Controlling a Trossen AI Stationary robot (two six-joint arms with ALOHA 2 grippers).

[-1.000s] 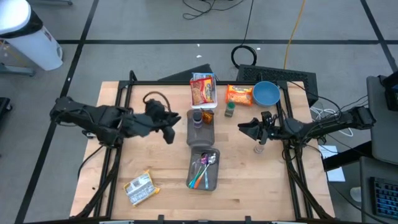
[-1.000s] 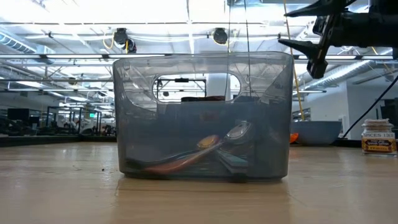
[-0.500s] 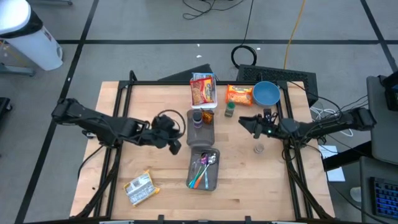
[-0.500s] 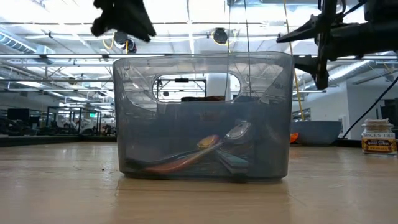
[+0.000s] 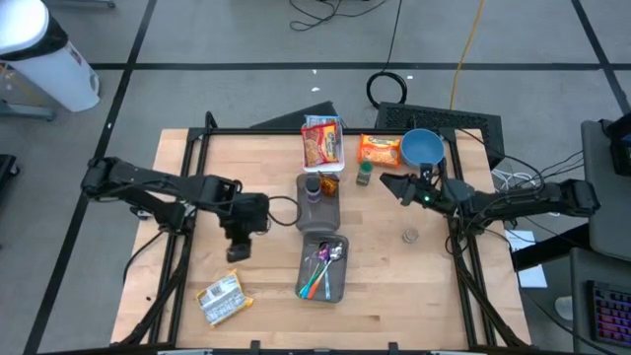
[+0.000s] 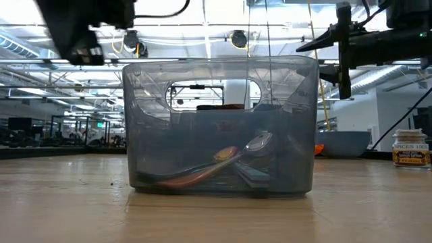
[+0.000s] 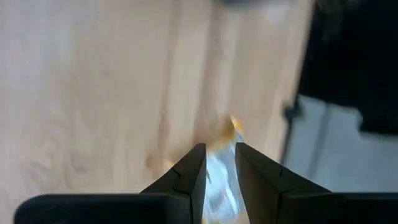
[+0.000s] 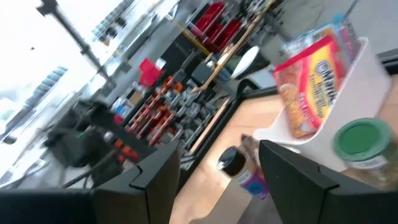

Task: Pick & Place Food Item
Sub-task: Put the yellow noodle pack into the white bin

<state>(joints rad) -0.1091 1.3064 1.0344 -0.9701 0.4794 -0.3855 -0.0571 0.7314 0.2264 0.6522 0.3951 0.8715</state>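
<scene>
Currently our left tool (image 5: pixel 237 252) hangs left of centre in the high view, its two fingers (image 7: pixel 190 176) set a narrow gap apart with nothing between them. Through that gap, in the left wrist view, we see a blurred silver-and-yellow shape, which we take to be the food packet (image 5: pixel 220 298). In the high view that packet lies flat on the tabletop (image 5: pixel 394 286), lower left of the frame, just below the left tool and apart from it.

Our right tool (image 5: pixel 392 185) sits right of centre, near the blue bowl (image 5: pixel 421 148), fingers spread fairly wide and empty. Past them the right wrist view shows a white tray (image 8: pixel 323 109) with an orange packet and a green-lidded jar (image 8: pixel 356 140).

We judge the step in hand to be the approach to the packet; the grasp has not yet begun. The next move calls for bringing the left tool down over the packet, widening the fingers to span it, then closing.

Some things stay unclear. The left wrist view is too smeared to tell the packet's edges. The task names no destination, so the placing spot is a guess. In the low view the packet is out of frame, off to the left.
</scene>
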